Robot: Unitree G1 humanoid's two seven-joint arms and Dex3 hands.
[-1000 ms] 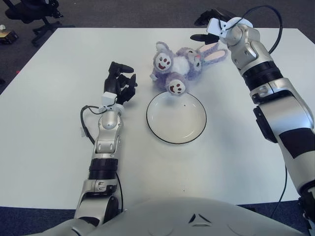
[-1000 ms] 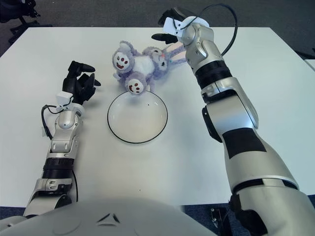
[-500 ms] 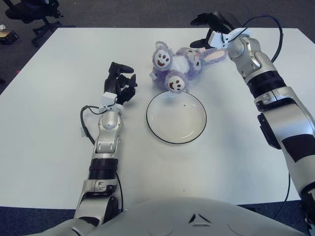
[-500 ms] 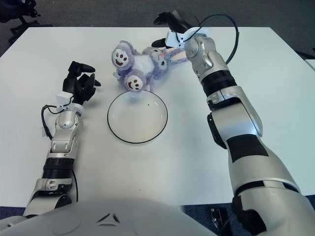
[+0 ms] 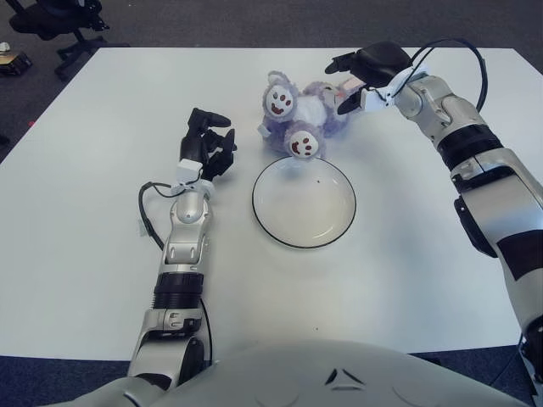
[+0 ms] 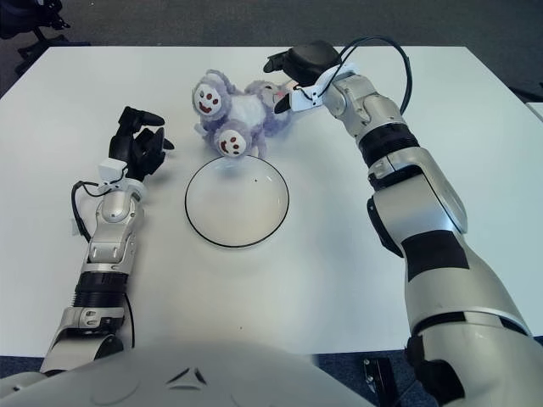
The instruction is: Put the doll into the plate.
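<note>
A purple plush doll (image 5: 297,110) with smiling faces on its paws lies on the white table just beyond the plate (image 5: 304,208), one paw (image 5: 301,146) reaching over the far rim. The white, black-rimmed plate holds nothing. My right hand (image 5: 361,78) is over the doll's head end at its right, fingers spread around the head and hiding the long ears. My left hand (image 5: 206,144) shows left of the plate, fingers relaxed and holding nothing.
A black office chair (image 5: 51,21) stands on the dark floor past the table's far left corner. The table's far edge (image 5: 212,49) runs close behind the doll. A black cable (image 5: 146,208) loops beside my left forearm.
My right hand swung down from behind the doll and now covers its head and ears. The doll shifted slightly. The left hand has not moved.
</note>
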